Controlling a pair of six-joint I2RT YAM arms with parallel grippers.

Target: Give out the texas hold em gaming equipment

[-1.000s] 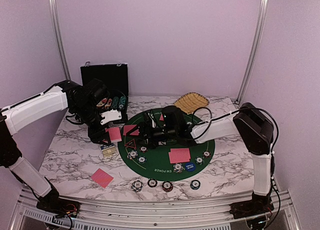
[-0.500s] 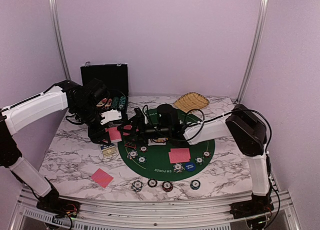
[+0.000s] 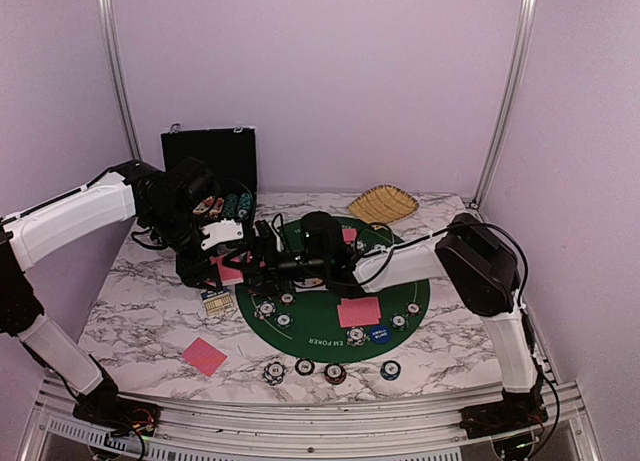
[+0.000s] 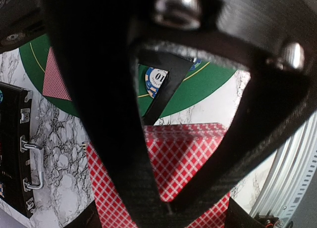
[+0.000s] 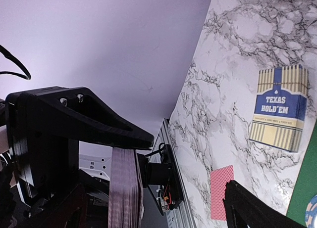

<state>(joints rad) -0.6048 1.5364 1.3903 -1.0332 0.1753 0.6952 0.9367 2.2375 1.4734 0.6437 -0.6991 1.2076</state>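
Stack of red-and-white checked-back playing cards (image 4: 193, 163): clamped between the closed left gripper (image 4: 166, 206), held up near the left rim of the round green felt poker mat (image 3: 330, 326) (seen edge-on from the right wrist). Right gripper (image 3: 258, 263): jaws wide, just beside the stack, holding nothing. White-grey marble tabletop (image 3: 140, 311); pale lilac walls (image 3: 320, 81).

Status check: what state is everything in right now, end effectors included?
Left end effector, shut on deck.
Right end effector, open, close to deck.
Case, lid open.
Card box, lying flat.
Front-left card, face down.
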